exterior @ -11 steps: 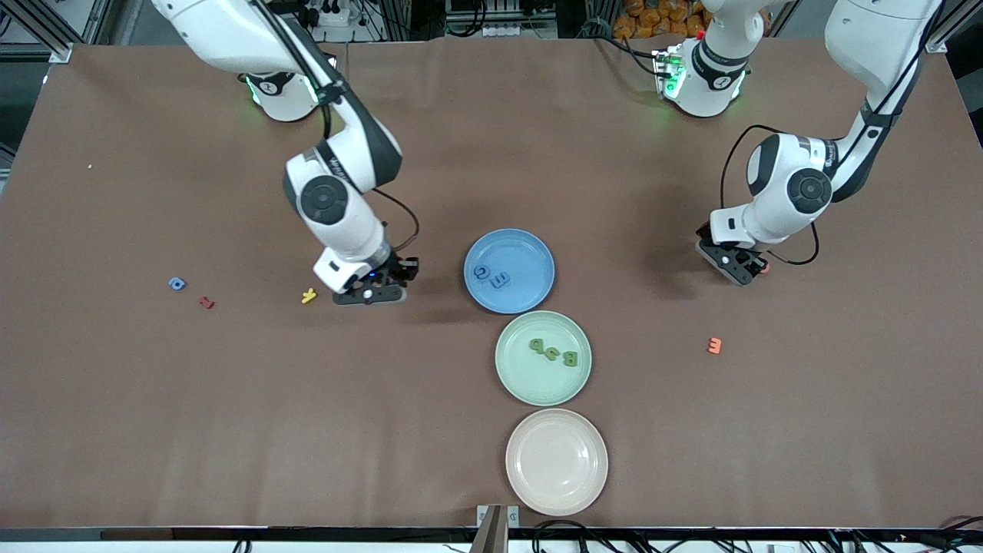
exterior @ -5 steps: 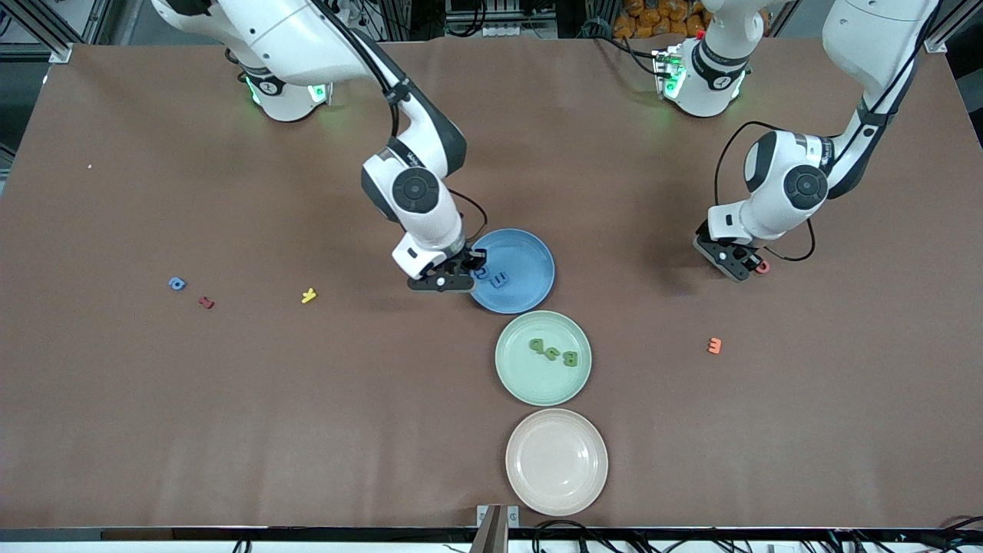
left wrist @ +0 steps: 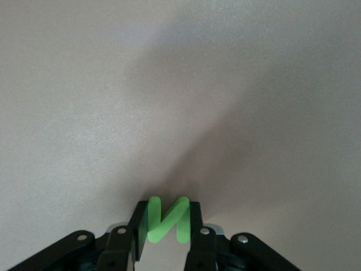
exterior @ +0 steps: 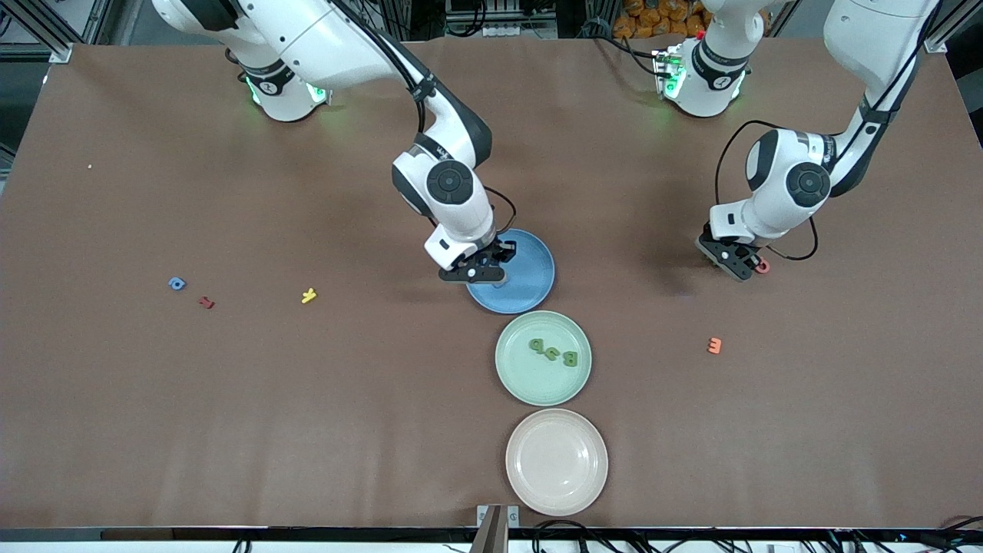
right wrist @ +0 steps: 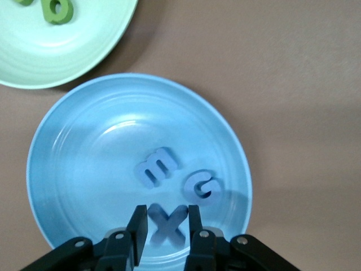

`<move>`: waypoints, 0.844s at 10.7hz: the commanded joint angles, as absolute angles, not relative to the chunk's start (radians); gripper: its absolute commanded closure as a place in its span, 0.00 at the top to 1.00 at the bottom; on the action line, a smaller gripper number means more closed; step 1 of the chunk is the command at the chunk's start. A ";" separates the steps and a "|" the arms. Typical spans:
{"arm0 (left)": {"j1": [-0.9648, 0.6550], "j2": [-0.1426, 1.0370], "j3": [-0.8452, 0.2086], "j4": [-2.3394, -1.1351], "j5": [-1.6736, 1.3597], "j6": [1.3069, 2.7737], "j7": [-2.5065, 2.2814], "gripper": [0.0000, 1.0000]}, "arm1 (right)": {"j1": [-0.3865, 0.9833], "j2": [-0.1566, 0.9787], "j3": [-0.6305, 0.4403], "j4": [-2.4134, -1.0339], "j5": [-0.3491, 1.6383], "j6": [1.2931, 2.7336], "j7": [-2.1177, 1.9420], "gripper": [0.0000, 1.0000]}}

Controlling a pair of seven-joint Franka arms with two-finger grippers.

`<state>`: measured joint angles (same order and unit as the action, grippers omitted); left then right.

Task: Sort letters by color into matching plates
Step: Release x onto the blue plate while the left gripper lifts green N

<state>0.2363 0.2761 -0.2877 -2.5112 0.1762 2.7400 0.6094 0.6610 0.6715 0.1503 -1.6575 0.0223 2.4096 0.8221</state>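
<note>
The right gripper [right wrist: 166,231] has its two fingers [right wrist: 138,226] closed narrowly on a blue X-shaped letter [right wrist: 167,224], holding it just above the floor of the blue plate [exterior: 535,288], over the rim nearest the right arm's end of the table. Two more blue letters, an M [right wrist: 155,166] and a G [right wrist: 203,185], lie flat in that plate beside it.

The left gripper [left wrist: 167,234] is down at the table, well apart from the blue plate toward the left arm's end. Its fingers [left wrist: 194,223] pinch a bright green N-shaped letter [left wrist: 166,217] (whether it has left the table cannot be told). A reddish-pink letter [exterior: 761,266] lies just beside that gripper.

Progress, judged from the blue plate outward: the green plate [exterior: 513,376], touching the blue plate and nearer the front camera, holds three green letters [exterior: 553,352]. The beige plate [exterior: 557,499], nearer the camera again, is empty. A blue letter [exterior: 177,283], a red one [exterior: 205,302] and a yellow one [exterior: 309,295] lie well apart from the blue plate toward the right arm's end; an orange one [exterior: 715,346] lies toward the left arm's end. Sorting seems about halfway.

A second earlier the right gripper was beside the yellow letter; it has since carried its X over the blue plate. The left gripper, then wide open, has closed on the N.
</note>
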 commanded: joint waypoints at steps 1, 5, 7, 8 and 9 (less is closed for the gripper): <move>0.273 0.189 -0.296 -2.508 0.195 2.746 0.658 0.00 | 0.660 0.698 0.158 -1.617 0.022 2.395 0.868 1.00; 0.273 0.179 -0.330 -2.407 0.173 2.746 0.606 0.00 | 0.597 0.672 0.150 -1.631 0.018 2.338 0.663 1.00; 0.272 0.192 -0.368 -2.330 0.172 2.728 0.527 0.00 | 0.523 0.664 0.128 -1.632 0.015 2.338 0.519 1.00; 0.262 0.199 -0.371 -2.292 0.172 2.696 0.485 0.00 | 0.494 0.652 0.118 -1.634 0.017 2.335 0.464 1.00; 0.259 0.205 -0.385 -2.246 0.172 2.642 0.441 0.00 | 0.457 0.643 0.100 -1.644 0.015 2.324 0.406 1.00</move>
